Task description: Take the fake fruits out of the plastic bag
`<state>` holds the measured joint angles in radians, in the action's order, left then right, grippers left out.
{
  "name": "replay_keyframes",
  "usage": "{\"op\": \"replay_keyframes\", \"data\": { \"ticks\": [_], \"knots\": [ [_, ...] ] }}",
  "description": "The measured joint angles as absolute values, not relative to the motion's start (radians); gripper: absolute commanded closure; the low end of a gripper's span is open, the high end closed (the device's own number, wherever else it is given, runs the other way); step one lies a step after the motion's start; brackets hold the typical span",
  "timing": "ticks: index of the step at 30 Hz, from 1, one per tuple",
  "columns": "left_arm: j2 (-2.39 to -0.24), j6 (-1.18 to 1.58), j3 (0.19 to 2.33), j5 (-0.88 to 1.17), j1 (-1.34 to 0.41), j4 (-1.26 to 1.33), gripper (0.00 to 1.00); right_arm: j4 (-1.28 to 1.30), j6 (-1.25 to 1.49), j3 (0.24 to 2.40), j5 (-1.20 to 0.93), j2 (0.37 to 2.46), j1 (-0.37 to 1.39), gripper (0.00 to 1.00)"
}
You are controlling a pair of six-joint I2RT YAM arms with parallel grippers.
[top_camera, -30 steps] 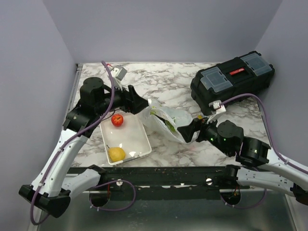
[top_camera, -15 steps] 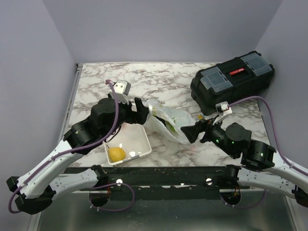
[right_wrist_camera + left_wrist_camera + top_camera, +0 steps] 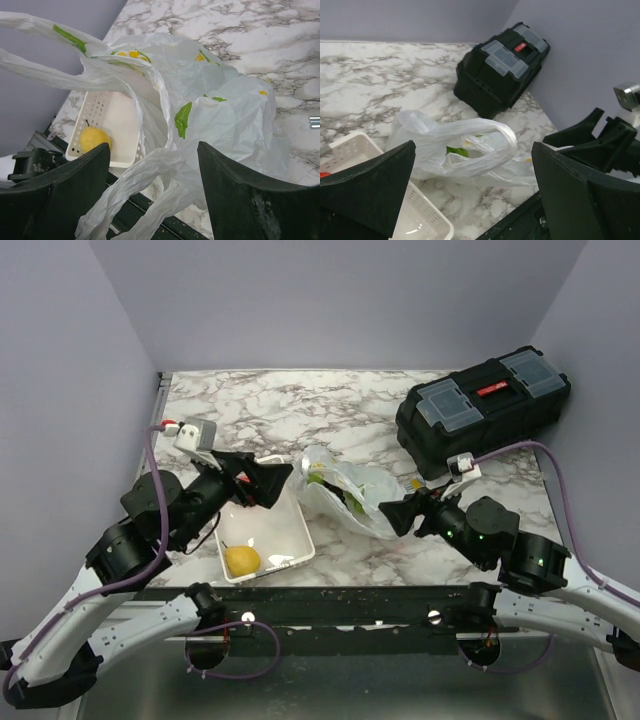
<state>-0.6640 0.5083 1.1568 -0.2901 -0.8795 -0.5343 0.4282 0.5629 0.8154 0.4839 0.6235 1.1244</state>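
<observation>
The plastic bag lies crumpled on the marble table near its centre. It sits just beside the right long side of the white tray; whether the two touch cannot be determined. The bag is close to the black toolbox, which sits closed at the far right of the table. The bag's mouth and one raised loop handle face the left arm. The fake fruits are inside the bag and show only as green and dark patches through the opening and the thin film; individual fruits cannot be told apart. The film also carries green and yellow printed marks. The left fingers are spread wide with nothing between them. They are held above the far end of the tray, pointed toward the bag and clear of it. The right fingers are at the near right side of the bag and stand apart, straddling a twisted strand of bag film that runs loosely through the gap. The film is not pinched, and the fingers are not clenched on it. A yellow pear-shaped fruit rests in the near left corner of the tray.
</observation>
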Motion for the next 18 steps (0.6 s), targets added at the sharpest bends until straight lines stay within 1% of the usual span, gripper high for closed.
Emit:
{"op": "replay_keyframes", "data": {
  "ticks": [3, 5, 9, 10, 13, 15, 16, 17, 18],
  "knots": [
    [-0.708, 0.509, 1.15, -0.189, -0.888, -0.484, 0.02, 0.418, 0.557, 0.815, 0.484, 0.629, 1.124, 0.31],
    [-0.759, 0.5, 1.15, -0.159, -0.911, -0.458, 0.09, 0.416, 0.556, 0.815, 0.484, 0.634, 1.124, 0.33],
    [-0.892, 0.477, 1.166, -0.172, -0.953, -0.466, 0.36, 0.414, 0.557, 0.813, 0.484, 0.639, 1.124, 0.4],
    [-0.921, 0.472, 1.167, -0.183, -0.957, -0.474, 0.45, 0.414, 0.558, 0.813, 0.484, 0.639, 1.124, 0.44],
    [-0.962, 0.443, 1.16, -0.238, -0.959, -0.508, 0.72, 0.415, 0.563, 0.807, 0.486, 0.625, 1.124, 0.55],
    [-0.949, 0.419, 1.142, -0.279, -0.959, -0.503, 0.89, 0.421, 0.57, 0.799, 0.49, 0.612, 1.125, 0.66],
    [-0.939, 0.408, 1.134, -0.289, -0.959, -0.497, 0.96, 0.426, 0.573, 0.796, 0.494, 0.604, 1.124, 0.72],
    [-0.932, 0.401, 1.128, -0.303, -0.959, -0.489, 1.0, 0.431, 0.576, 0.794, 0.498, 0.596, 1.124, 0.77],
    [-0.916, 0.392, 1.114, -0.316, -0.958, -0.468, 1.0, 0.435, 0.577, 0.793, 0.504, 0.587, 1.124, 0.81]
  ]
}}
